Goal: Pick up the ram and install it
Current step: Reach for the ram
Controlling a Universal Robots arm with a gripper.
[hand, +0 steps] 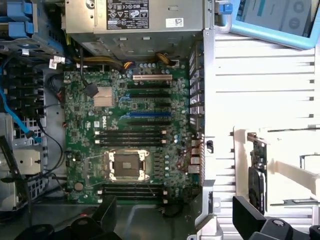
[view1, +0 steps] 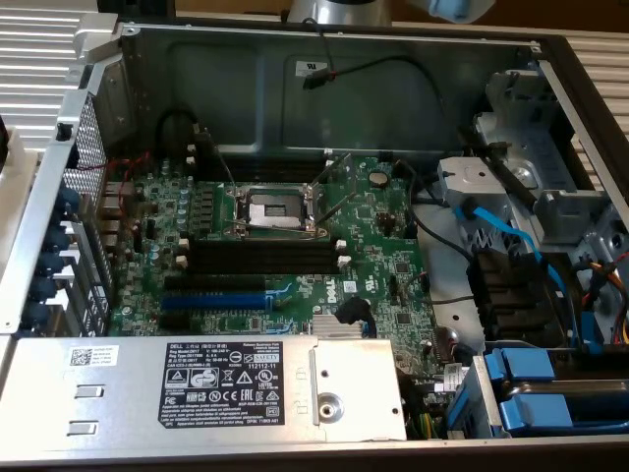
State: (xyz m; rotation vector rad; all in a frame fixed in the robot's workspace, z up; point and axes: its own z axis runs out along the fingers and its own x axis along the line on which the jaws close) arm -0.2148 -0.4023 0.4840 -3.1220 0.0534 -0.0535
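The ram [hand: 257, 159] is a thin green stick with black chips. It stands on edge in a white holder [hand: 287, 167] outside the computer case, beyond the case wall with the rear ports. My gripper [hand: 175, 204] hangs high above the case edge, open, with nothing between its two black fingers [hand: 106, 210]. One finger is over the motherboard's rim and the other is close to the ram's end. The black memory slots [hand: 130, 136] with white end clips lie beside the CPU socket [hand: 127, 165], and show as slots [view1: 263, 252] in the exterior view.
The open case holds a green motherboard [view1: 295, 265] with a blue expansion slot [view1: 211, 300], a silver power supply [view1: 236, 388], blue drive caddies [view1: 541, 388] and loose cables [view1: 491, 231]. A tablet in a blue cover [hand: 270, 20] lies outside the case. Part of the arm [view1: 334, 10] shows above the case's back wall.
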